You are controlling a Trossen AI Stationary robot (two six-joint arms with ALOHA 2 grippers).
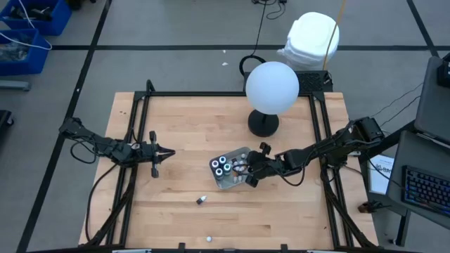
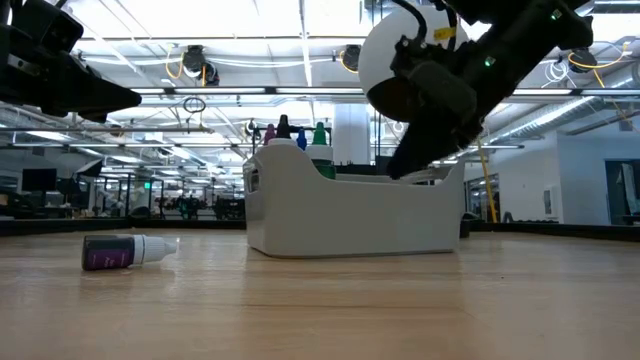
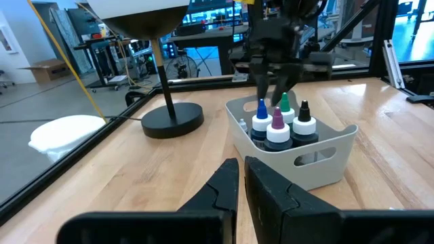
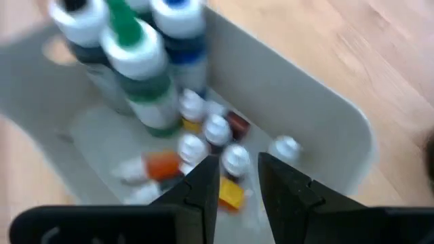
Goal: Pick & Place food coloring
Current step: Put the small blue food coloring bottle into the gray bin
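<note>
Wooden table — right gripper reaching into bottle tray.

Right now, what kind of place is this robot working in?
Likely a robotics lab or workshop: a black-framed wooden table, blue storage bins on a grey floor, and open ceiling pipes with strip lights behind.

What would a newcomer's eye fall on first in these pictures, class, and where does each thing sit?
First, the white globe lamp at the table's far edge. Next, the grey bin at the table's middle, holding upright food coloring bottles with blue, purple, green and black tips, and the right gripper reaching into it over small bottles lying loose inside. One purple-labelled bottle lies on its side on the wood, apart from the bin.
</note>
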